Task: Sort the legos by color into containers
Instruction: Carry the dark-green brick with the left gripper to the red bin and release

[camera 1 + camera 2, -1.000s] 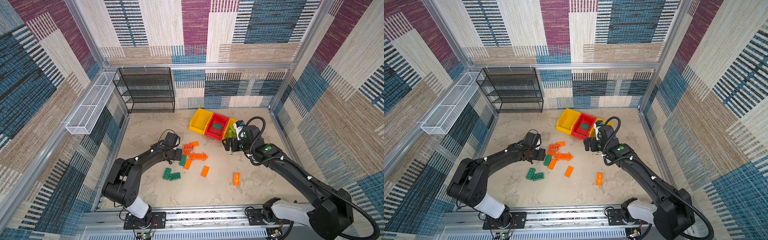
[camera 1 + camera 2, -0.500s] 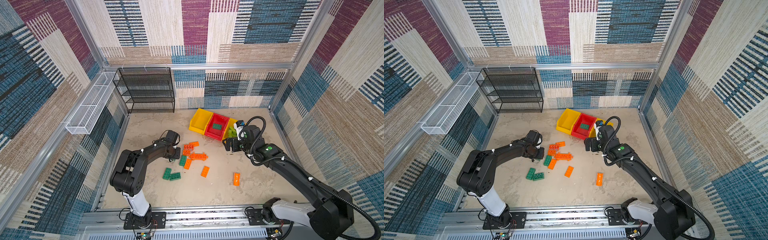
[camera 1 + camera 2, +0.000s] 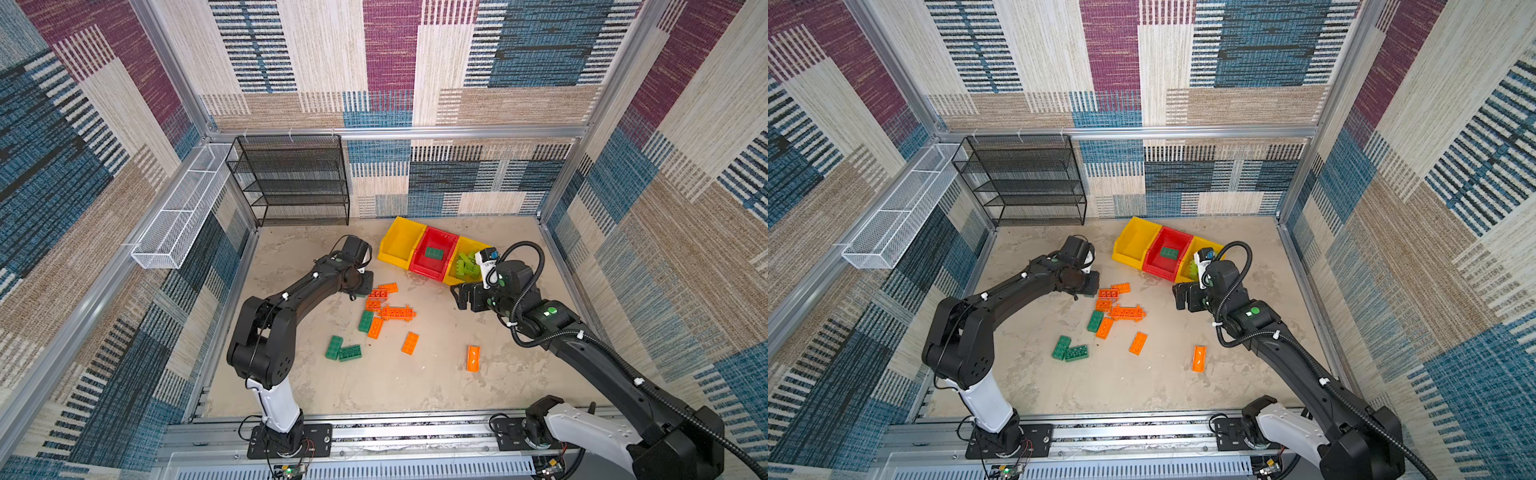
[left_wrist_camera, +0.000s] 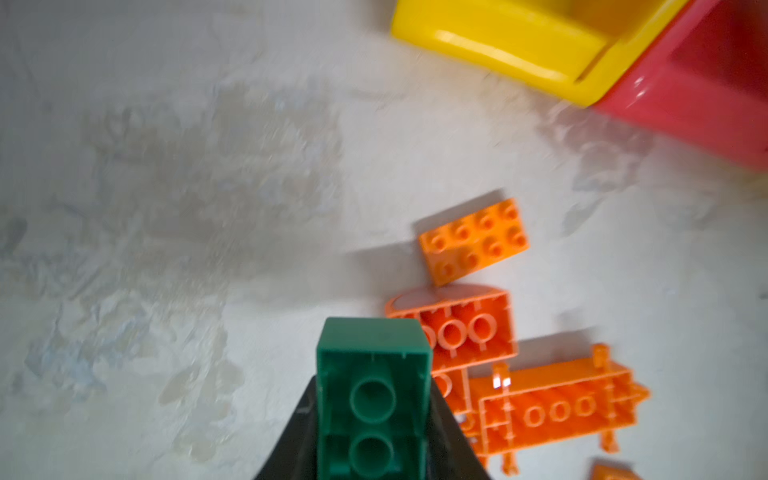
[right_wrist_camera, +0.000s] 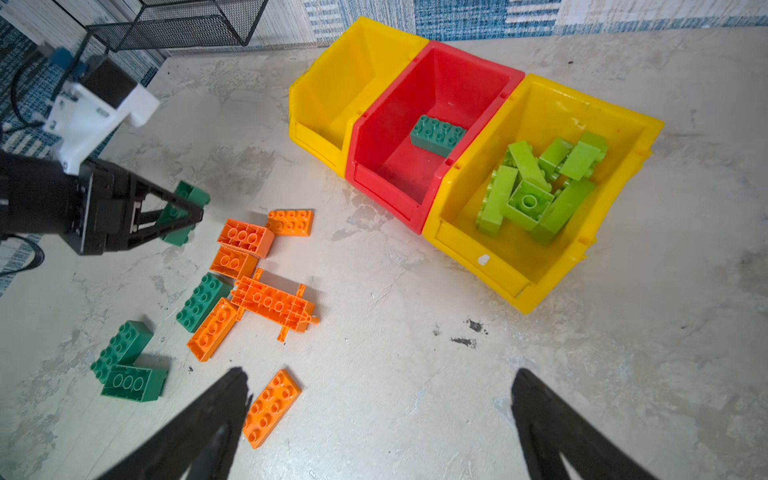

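A dark green brick [image 4: 372, 399] is pinched between the fingers of the left hand [image 5: 185, 214], its hollow underside facing the wrist camera. It is just beside the loose orange bricks [image 3: 386, 301] on the counter [image 3: 374, 395]; whether it touches the counter cannot be told. Three other green bricks [image 5: 203, 301] lie among and near the orange ones. Farther back, the red bin [image 5: 469, 70] holds a single green brick [image 5: 438, 135]. The yellow bin [image 5: 561, 266] joined to it holds lime bricks [image 5: 536, 187], and a second yellow bin [image 5: 332, 75] flanks its other side. The right hand [image 5: 380, 374] hovers over the counter before the bins, fingers spread wide.
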`<state>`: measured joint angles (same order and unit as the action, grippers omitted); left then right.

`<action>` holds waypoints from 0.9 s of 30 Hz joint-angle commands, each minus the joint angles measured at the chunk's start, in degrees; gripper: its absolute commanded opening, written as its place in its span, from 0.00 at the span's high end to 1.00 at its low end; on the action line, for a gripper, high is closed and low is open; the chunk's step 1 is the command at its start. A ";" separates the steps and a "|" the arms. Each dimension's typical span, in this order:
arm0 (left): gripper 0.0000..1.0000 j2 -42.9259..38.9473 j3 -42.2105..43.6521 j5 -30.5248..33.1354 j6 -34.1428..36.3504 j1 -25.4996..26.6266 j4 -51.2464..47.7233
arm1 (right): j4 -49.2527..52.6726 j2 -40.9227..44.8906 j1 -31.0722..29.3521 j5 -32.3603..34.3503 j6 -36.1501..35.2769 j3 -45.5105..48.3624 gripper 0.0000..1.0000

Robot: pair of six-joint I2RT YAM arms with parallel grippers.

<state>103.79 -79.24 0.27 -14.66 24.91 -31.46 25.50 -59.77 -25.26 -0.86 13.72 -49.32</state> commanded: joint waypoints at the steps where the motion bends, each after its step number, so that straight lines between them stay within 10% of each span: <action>1: 0.76 5.16 -10.72 -2.48 -0.18 2.64 -3.43 | -0.60 2.55 0.10 1.32 1.86 1.10 0.00; 14: 0.74 38.88 -61.38 -6.78 5.14 10.69 -7.76 | 3.17 9.88 0.65 2.98 6.60 3.04 0.00; 17: 0.70 40.99 -62.51 -7.88 3.82 10.67 -3.14 | 4.35 11.69 0.64 4.19 7.87 3.50 0.00; 22: 0.24 42.67 -62.61 -9.55 2.92 10.67 2.08 | 6.21 13.69 0.65 5.59 8.70 2.89 0.00; 27: 0.20 37.81 -57.96 -9.41 2.53 10.68 3.15 | 5.85 13.72 0.65 4.45 9.00 2.33 0.00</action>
<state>145.25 -140.00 -8.43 -11.53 35.59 -31.11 31.59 -46.09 -24.56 3.60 21.82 -46.48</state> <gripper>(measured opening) 0.795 0.995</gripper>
